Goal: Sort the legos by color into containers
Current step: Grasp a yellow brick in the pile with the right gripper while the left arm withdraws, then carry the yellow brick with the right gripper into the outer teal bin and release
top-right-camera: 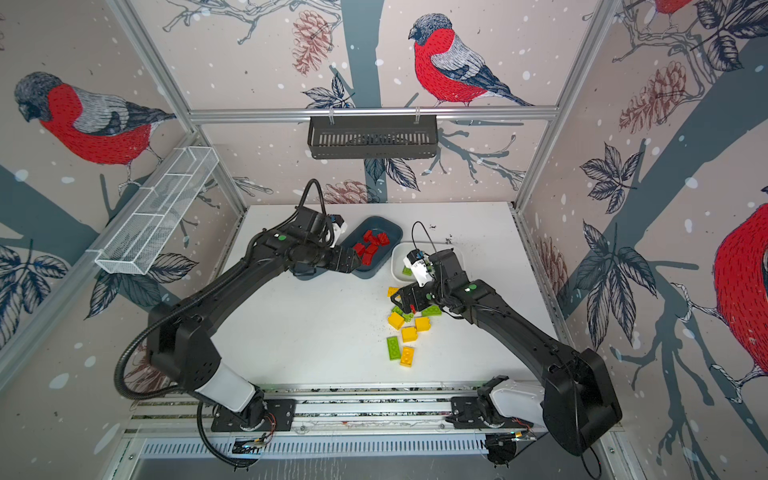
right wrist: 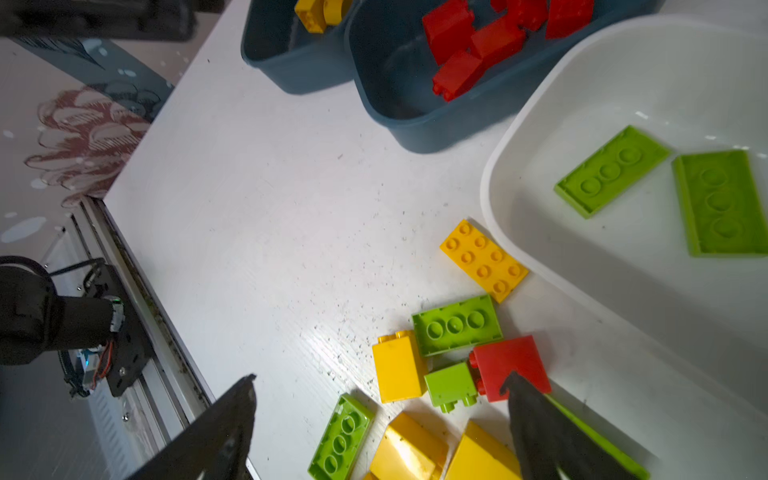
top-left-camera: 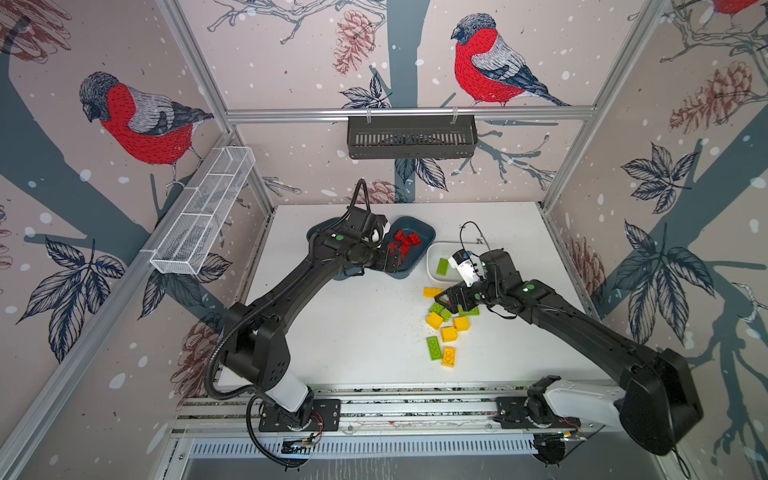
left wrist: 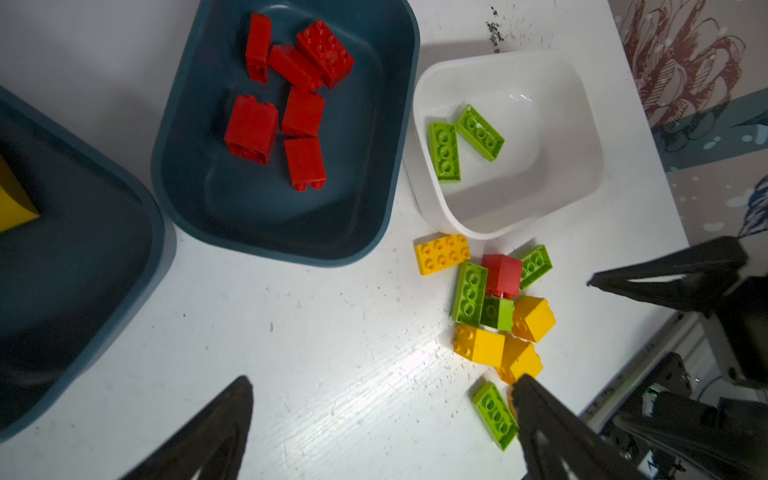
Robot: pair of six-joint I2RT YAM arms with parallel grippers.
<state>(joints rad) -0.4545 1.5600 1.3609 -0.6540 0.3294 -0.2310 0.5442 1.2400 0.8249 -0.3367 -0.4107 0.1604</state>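
Two lime-green oblong studded bricks lie close together on the floor of the white rounded-rectangular plastic tub. Several red studded bricks lie heaped in the dark teal plastic tub just beside it. A second dark teal plastic tub stands on the other side of that one, and at least one yellow brick lies inside it. The three tubs form a row toward the far edge of the white bench top, with the white tub nearest the right edge.

A loose pile of yellow and lime-green bricks lies on the bench in front of the white tub, right of centre. One red square brick sits within the pile, against green bricks. A flat yellow oblong brick lies just beside the near wall of the white tub.

The right gripper hangs over the pile with its fingers apart. In the right wrist view one fingertip overlaps the red square brick; contact cannot be told. The left gripper is at the near rim of the tub holding the red bricks, fingers wide apart, with nothing between them.

Dark specks are scattered over the bench. A black slotted basket hangs on the rear rail, and a long white wire-mesh rack hangs on the left frame.
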